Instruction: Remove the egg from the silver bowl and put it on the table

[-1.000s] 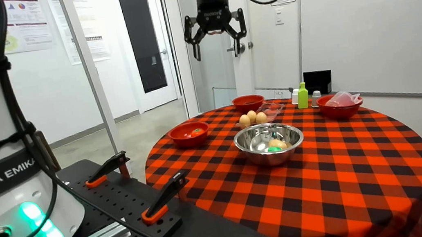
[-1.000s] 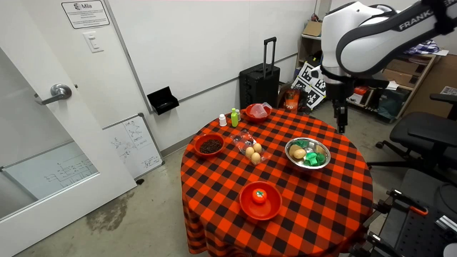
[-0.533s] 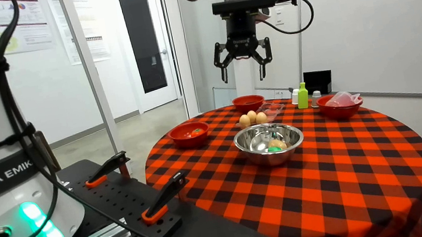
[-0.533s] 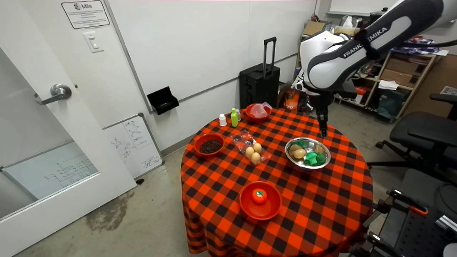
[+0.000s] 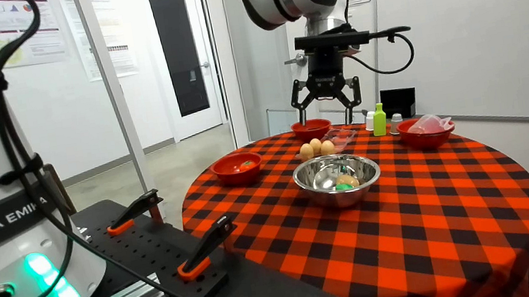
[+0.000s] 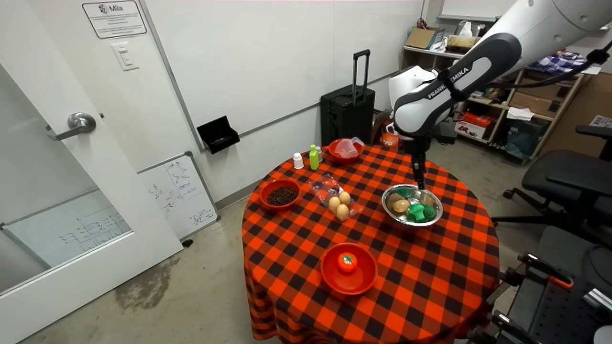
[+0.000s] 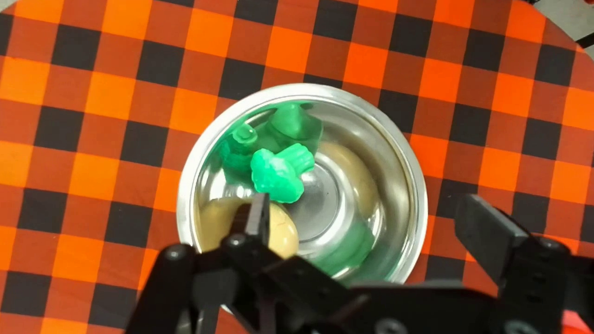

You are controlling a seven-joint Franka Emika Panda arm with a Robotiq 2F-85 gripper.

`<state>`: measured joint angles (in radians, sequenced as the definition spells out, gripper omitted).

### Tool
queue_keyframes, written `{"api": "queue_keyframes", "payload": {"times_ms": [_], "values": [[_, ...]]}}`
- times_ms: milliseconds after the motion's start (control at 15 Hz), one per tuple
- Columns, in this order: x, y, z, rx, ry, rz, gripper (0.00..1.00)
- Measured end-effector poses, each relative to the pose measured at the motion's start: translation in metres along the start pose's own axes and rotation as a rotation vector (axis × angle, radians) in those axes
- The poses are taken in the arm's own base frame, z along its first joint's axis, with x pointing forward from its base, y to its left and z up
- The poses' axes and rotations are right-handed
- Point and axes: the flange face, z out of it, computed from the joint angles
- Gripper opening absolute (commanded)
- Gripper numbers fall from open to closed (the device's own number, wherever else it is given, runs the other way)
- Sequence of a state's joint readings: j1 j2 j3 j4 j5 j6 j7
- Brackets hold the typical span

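Note:
The silver bowl stands on the checked table; it shows in the wrist view too. A beige egg lies inside it beside a green broccoli-shaped piece. In the wrist view the egg is partly hidden by one finger. In an exterior view the egg shows near the bowl wall, with reflections around it. My gripper is open and empty, pointing down above the bowl. In the wrist view the gripper has its other fingertip over the cloth beyond the rim.
Three eggs sit in a clear carton near the bowl. A red bowl holds a tomato, another red bowl dark beans. A green bottle, a white cup and a red bowl with a clear jug stand farther off.
My gripper has come down a long way and moved across toward the silver bowl, staying open. The bowl, egg and other things on the table have not moved.

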<state>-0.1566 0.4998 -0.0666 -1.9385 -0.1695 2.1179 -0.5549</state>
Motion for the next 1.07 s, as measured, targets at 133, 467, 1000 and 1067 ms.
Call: {"api": "queue_keyframes", "payload": {"times_ms": [133, 467, 1000, 1067], "values": [[0.008, 0.006, 0.008, 0.009, -0.009, 0.001, 1.00], [0.012, 0.009, 0.008, 0.012, -0.012, 0.002, 1.00], [0.021, 0.011, 0.013, -0.097, 0.064, -0.067, 1.00], [0.022, 0.011, 0.015, -0.110, 0.077, -0.077, 1.00]]}}
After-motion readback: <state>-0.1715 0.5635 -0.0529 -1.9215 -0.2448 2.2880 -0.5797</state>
